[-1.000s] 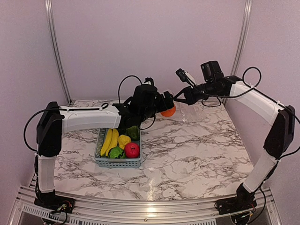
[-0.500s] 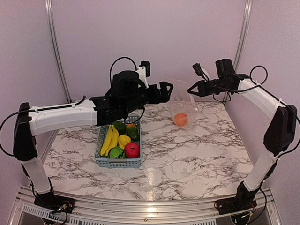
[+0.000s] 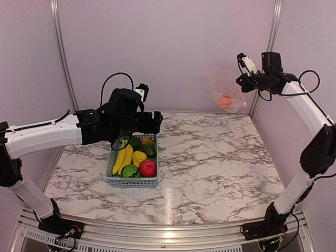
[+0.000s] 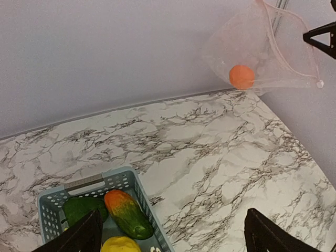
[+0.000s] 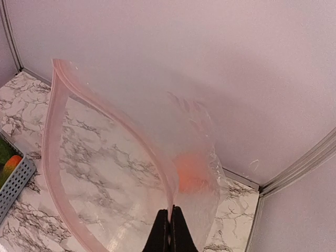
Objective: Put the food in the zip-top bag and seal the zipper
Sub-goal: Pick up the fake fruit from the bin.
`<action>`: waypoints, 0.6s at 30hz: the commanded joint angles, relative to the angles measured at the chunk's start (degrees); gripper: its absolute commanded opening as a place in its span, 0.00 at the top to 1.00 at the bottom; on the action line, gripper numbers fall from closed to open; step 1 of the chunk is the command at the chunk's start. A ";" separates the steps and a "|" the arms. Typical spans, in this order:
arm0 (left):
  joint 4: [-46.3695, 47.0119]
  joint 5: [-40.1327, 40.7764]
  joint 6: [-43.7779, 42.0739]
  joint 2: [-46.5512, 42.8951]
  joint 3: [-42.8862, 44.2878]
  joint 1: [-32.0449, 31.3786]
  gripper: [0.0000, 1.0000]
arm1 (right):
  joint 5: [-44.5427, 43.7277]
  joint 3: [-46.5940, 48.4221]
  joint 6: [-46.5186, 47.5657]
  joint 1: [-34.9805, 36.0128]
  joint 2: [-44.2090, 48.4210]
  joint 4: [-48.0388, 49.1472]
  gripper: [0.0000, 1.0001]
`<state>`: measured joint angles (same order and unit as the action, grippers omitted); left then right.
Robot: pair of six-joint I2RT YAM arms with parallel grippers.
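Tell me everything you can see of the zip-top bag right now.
The zip-top bag is clear, thin, crinkly plastic with a faint pink tint. A pinkish zipper strip runs along its mouth, which gapes open, unsealed. The bag hangs in the air over the far right corner of the table, not touching the marble. The right gripper, shut, pinches its mouth edge, and nothing else holds it. One orange sits inside, in its lowest part.
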<state>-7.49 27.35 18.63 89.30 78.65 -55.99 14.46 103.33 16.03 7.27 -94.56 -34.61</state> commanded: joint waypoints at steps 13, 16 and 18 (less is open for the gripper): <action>-28.42 -5.75 2.77 -2.03 -6.40 4.34 0.10 | 5.16 -20.26 2.21 7.88 4.46 8.73 1.00; -31.18 -9.17 2.72 -1.95 -6.73 4.39 0.07 | 6.58 -21.69 1.83 8.09 4.77 9.43 1.00; -32.54 -10.65 2.77 -1.69 -7.11 4.40 0.06 | 6.98 -22.42 1.84 8.34 5.12 9.77 1.00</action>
<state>-33.10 21.63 21.45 88.77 72.64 -51.68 18.76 81.69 18.46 14.87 -90.74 -28.14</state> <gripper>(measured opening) 0.931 0.004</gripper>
